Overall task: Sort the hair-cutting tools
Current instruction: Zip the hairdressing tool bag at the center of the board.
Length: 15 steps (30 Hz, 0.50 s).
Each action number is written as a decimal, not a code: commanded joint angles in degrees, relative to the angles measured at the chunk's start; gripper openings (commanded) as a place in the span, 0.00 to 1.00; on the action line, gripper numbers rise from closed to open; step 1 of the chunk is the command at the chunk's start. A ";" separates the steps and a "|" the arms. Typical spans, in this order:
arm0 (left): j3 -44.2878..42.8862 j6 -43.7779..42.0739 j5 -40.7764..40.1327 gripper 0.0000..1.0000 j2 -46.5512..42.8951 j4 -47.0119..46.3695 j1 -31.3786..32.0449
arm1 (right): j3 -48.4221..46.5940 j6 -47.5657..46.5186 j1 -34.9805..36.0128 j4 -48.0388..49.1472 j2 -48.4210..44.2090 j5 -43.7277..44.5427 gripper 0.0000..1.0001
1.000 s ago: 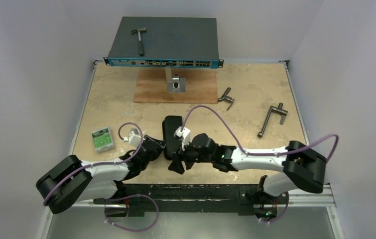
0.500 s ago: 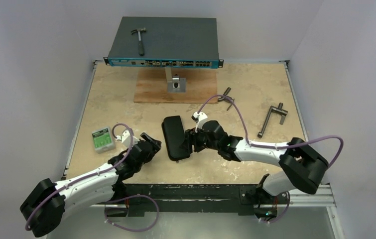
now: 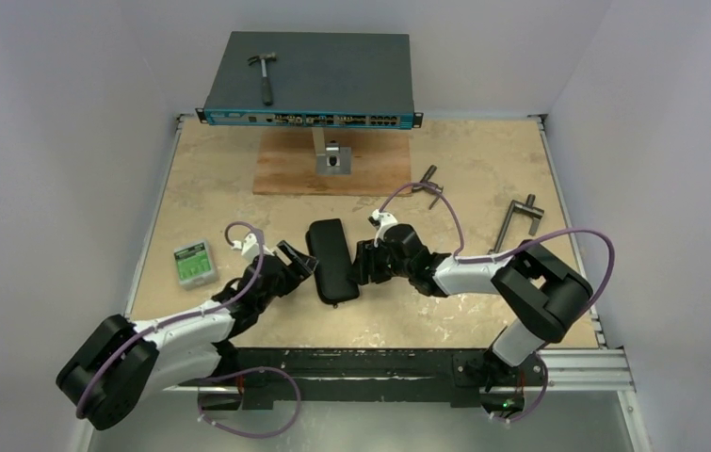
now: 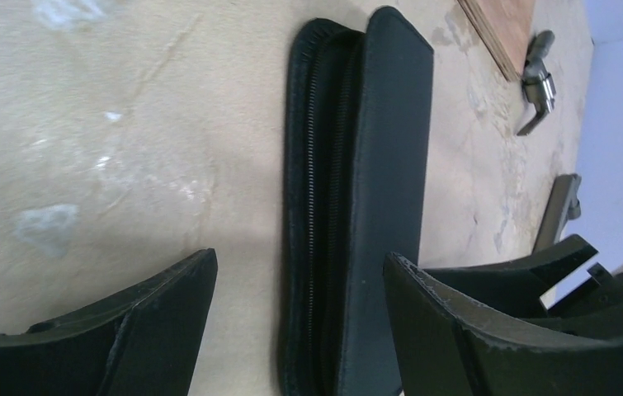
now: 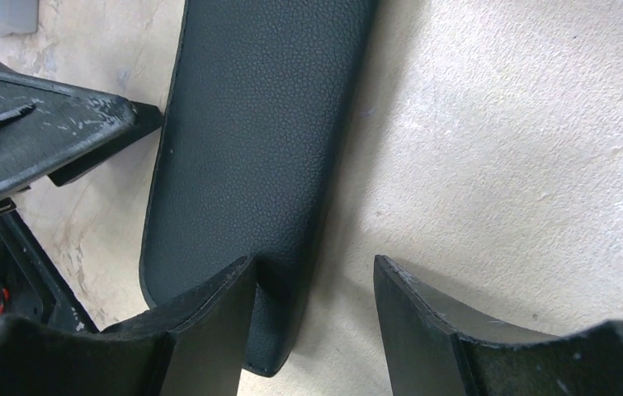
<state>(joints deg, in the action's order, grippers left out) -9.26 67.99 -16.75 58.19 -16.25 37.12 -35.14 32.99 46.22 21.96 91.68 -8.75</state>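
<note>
From above, the closed black case (image 3: 331, 261) lies mid-table between the left gripper (image 3: 297, 261) and right gripper (image 3: 363, 265), both with jaws apart and holding nothing. Only the left wrist view shows its zip (image 4: 322, 206); any hair-cutting tools are hidden.

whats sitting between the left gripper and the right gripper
A flat black zippered case lies between the left gripper and the right gripper, both open at its long sides. The top external view shows this best.
</note>
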 commanded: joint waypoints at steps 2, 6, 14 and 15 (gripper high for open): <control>-2.39 -4.17 7.74 0.74 6.64 -7.24 -0.91 | -0.61 0.14 -0.33 3.47 1.54 -1.77 0.54; -4.59 -4.69 9.54 0.73 11.82 -7.49 -1.00 | -1.29 0.01 -0.49 3.79 3.10 -2.78 0.53; -6.01 -4.58 10.59 0.74 18.75 -7.39 -0.93 | -2.39 -0.52 -0.51 3.29 5.68 -3.63 0.49; -6.11 -4.61 10.51 0.74 19.40 -7.37 -0.99 | -2.39 -0.36 -0.56 3.46 5.89 -3.99 0.48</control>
<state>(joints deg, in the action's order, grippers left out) -15.35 64.88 -8.27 74.19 -27.24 36.27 -36.40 33.06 45.71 25.71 95.61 -12.23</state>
